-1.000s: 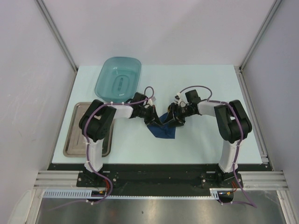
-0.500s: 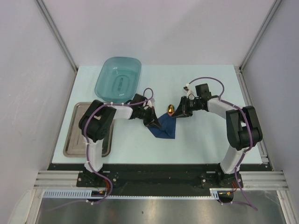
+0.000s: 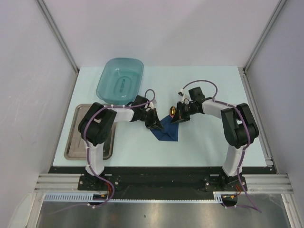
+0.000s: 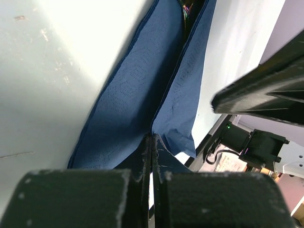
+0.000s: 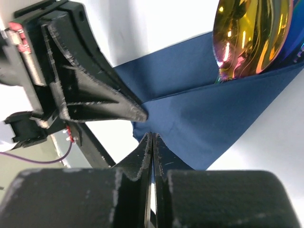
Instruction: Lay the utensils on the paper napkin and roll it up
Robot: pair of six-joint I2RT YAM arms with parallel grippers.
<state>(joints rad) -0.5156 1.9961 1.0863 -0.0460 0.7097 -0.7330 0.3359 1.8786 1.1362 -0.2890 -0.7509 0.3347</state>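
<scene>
top view, left gripper (image 3: 155,125): i see it low at the left edge of the paper napkin (image 3: 167,133).
top view, right gripper (image 3: 179,117): down at the napkin's far right corner, just beside the gold spoon (image 3: 173,111) bowl.
top view, paper napkin: folded over, mid table (image 3: 209,137), between both grippers; teal tub (image 3: 120,78) and metal tray (image 3: 76,142) sit well to the left.
left wrist, left gripper (image 4: 151,137): jaws pressed together, pinching a raised flap of the napkin (image 4: 133,90).
left wrist, utensils (image 4: 188,8): iridescent ends tucked in the fold, far end.
right wrist, right gripper (image 5: 152,137): jaws together, tips just above the napkin (image 5: 190,118) edge.
right wrist, spoon (image 5: 251,38): bowl sticks out past the napkin's fold.
</scene>
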